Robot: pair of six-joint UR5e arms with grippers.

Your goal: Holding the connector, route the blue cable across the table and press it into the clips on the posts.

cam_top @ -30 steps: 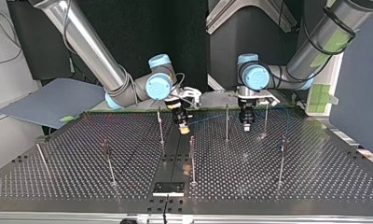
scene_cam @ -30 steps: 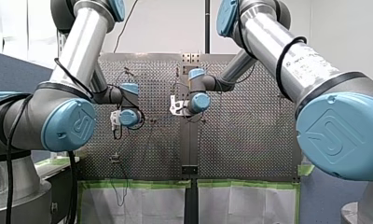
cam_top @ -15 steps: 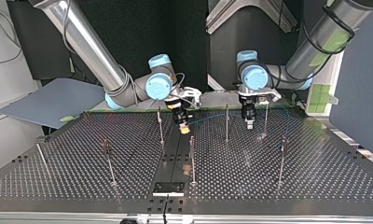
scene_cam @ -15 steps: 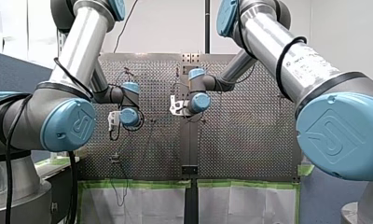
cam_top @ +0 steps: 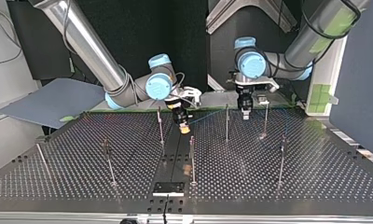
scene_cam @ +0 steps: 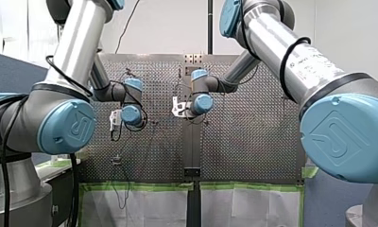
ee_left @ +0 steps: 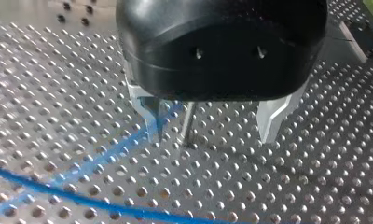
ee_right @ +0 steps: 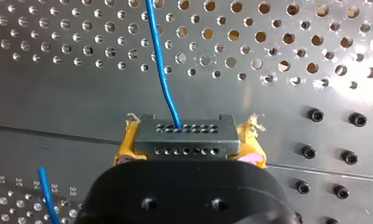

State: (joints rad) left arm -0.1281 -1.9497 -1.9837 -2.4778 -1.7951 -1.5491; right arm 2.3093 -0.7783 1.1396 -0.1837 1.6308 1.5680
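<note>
**Routing step – lining the cable up on a post**

Right jaws are clenched on the connector (ee_right: 184,135) – the blue cable (ee_right: 162,70) runs out ahead over the bench (ee_right: 58,98). Left jaws are released, straddling a post (ee_left: 188,122), with the cable beside one finger (ee_left: 149,116). I'd tension it first, then press straight down.

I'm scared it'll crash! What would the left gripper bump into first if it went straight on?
Probably the thin post standing between the open fingers of the left gripper, or the blue cable beside one; then the holed table. Depth is unclear.
</note>
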